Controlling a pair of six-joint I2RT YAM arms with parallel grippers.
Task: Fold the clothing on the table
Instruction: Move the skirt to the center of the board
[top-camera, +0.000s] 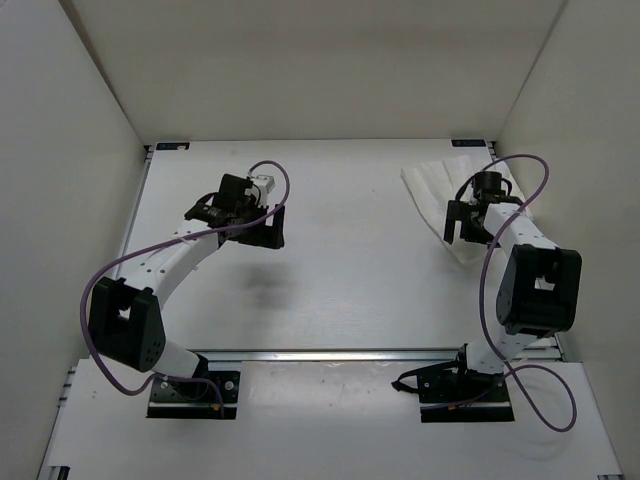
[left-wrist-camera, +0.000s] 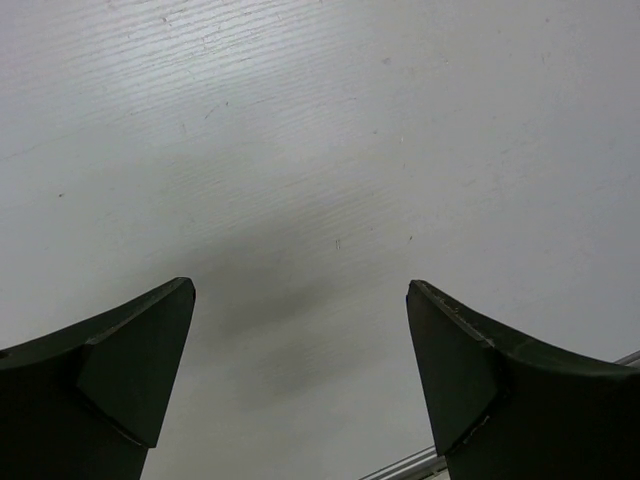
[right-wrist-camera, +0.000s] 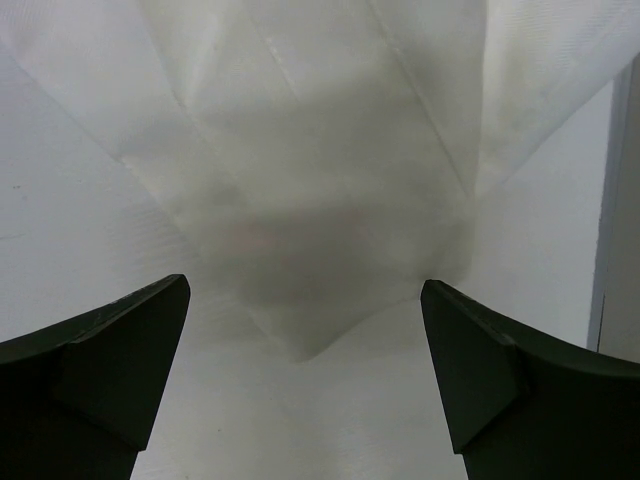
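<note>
Our right claw (right-wrist-camera: 305, 284) hangs released over the thin white ribbed fabric clothing (right-wrist-camera: 330, 150) bunched at the far right corner of the matte white tabletop (top-camera: 350, 270); our left claw (left-wrist-camera: 300, 285), also released, hovers well apart. We judge the cloth light and limp, best pinched at a corner.

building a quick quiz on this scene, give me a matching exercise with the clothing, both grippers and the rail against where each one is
Things:
1. clothing
2. left gripper
3. right gripper
4. aluminium rail

Places:
A. open, over bare table
B. lying in the table's far right corner
C. open, above the clothing
D. along the table's near edge

Pairs: 1-B, 2-A, 3-C, 4-D
</note>
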